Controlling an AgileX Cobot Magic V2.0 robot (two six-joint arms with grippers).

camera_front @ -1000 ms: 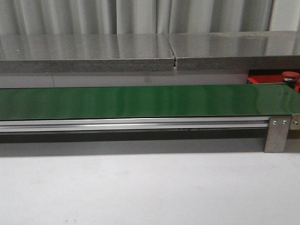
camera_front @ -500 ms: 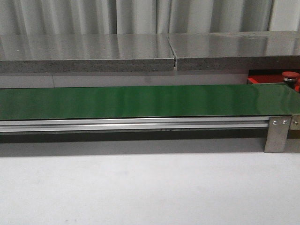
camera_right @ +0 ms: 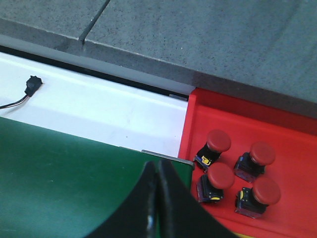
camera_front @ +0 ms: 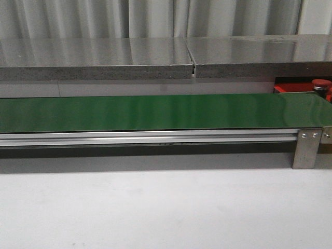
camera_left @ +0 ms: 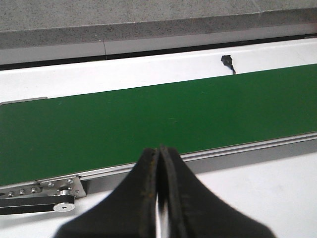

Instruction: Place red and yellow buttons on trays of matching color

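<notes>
Your belt [camera_front: 155, 111] carries no button; four red buttons [camera_right: 218, 141] already stand in the red tray [camera_right: 297, 134], nearest the right gripper [camera_right: 158, 171]. Both grippers, left [camera_left: 159, 156] included, are closed and hold nothing.

The light was even and fairly bright, coming from above. Pale vertical glare streaked the green belt [camera_front: 155, 111] and the grey stone ledge [camera_front: 104, 52] in the front view. A dark shadow band lay under the belt's rail. The red buttons [camera_right: 218, 141] carried soft highlights. The left pincer [camera_left: 159, 198] and right pincer [camera_right: 158, 203] were blurred, close to the lens.
</notes>
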